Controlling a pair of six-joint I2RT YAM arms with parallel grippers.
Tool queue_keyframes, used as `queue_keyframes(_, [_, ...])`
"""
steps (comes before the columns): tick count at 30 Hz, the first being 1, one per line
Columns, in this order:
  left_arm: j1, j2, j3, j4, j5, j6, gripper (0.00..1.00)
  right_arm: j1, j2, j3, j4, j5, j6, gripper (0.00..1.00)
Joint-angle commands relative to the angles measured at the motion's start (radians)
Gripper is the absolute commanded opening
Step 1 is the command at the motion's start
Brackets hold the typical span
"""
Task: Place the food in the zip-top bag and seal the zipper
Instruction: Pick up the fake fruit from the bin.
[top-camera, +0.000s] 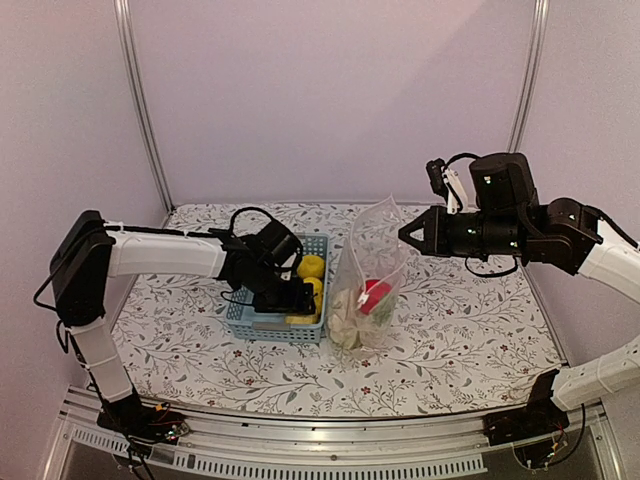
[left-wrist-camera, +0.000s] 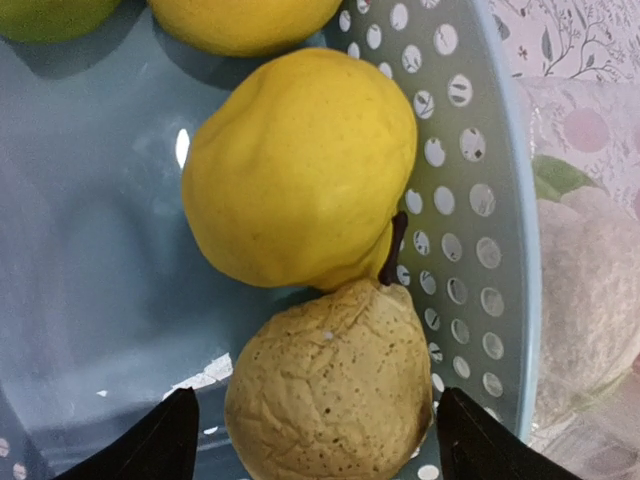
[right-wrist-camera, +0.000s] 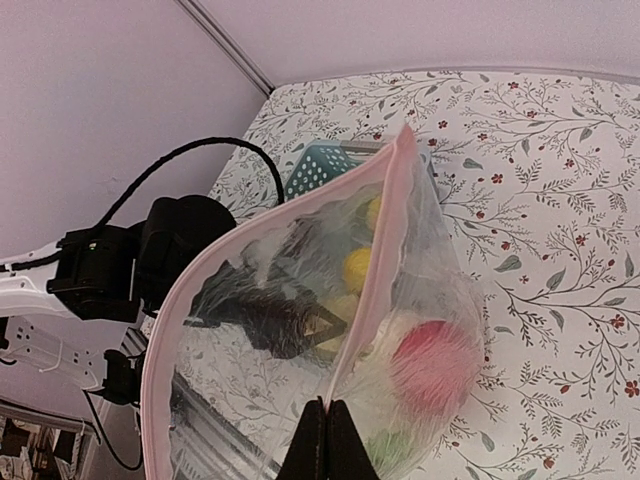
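Your left claw (left-wrist-camera: 318, 446) sits open in the basket (top-camera: 268, 329), straddling a tan pear (left-wrist-camera: 330, 390); your right claw (right-wrist-camera: 327, 432) is clamped on the bag (top-camera: 366, 268), upright just beside that basket.

Overhead, two wrist close-ups; common bag (top-camera: 366, 250)

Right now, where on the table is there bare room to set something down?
Bare floral tablecloth lies right of the clear zip-top bag, and along the near edge in front. Crowded: the middle, where the light-blue perforated plastic basket sits beside the bag, left claw inside.
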Motion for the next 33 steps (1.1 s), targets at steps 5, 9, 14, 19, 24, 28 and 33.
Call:
queue_keyframes(5, [0.006,0.07,0.049,-0.024,0.016,0.035,0.84,0.005,0.007,0.017,-0.002,0.006,-0.012,0.0])
queue_keyframes(9, [0.006,0.078,0.057,-0.026,0.007,0.037,0.73,0.005,0.01,0.019,-0.001,0.005,-0.013,0.0])
queue_keyframes(14, [0.005,0.056,0.053,-0.033,-0.007,0.04,0.64,0.005,0.011,0.018,-0.003,0.009,-0.014,0.0])
queue_keyframes(19, [0.005,0.029,0.046,-0.038,-0.015,0.047,0.62,0.005,0.013,0.018,-0.001,0.002,-0.014,0.0])
queue_keyframes(24, [0.003,-0.043,0.025,-0.033,-0.062,0.045,0.61,0.005,0.008,0.016,-0.002,0.002,-0.014,0.0])
queue_keyframes(28, [0.002,-0.136,-0.002,-0.022,-0.125,0.042,0.59,0.005,0.006,0.016,0.001,-0.003,-0.013,0.0])
queue_keyframes(33, [-0.011,-0.279,-0.057,0.02,-0.164,0.053,0.57,0.005,0.0,0.009,0.02,-0.027,-0.018,0.0])
